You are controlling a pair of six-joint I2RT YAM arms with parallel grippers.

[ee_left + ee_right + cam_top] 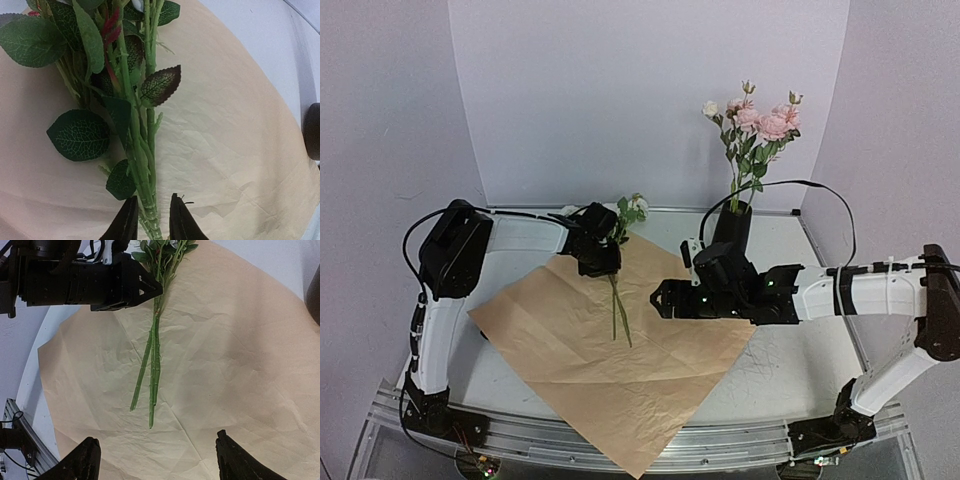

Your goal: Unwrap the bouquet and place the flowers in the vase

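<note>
Nearest me the tan paper [610,370] lies unwrapped and flat, and my right gripper [157,444] hovers over it, wide open and empty. A few loose stems [618,310] lie mid-sheet. My left gripper [152,212] straddles them narrowly; I cannot tell if it pinches. Farthest back, most flowers [760,125] already stand in the vase [732,228].

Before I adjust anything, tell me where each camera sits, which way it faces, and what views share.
Top external: above and behind the bases, facing down over table, paper, flower stems and vase; both arms show, left gripper and right gripper.
Left wrist: on the left arm, facing past its own fingertips, which flank the flower stems on the paper.
Right wrist: on the right arm, facing across the paper toward the left gripper; its open fingers show below.
Shared: all three see the flower stems and paper.
</note>
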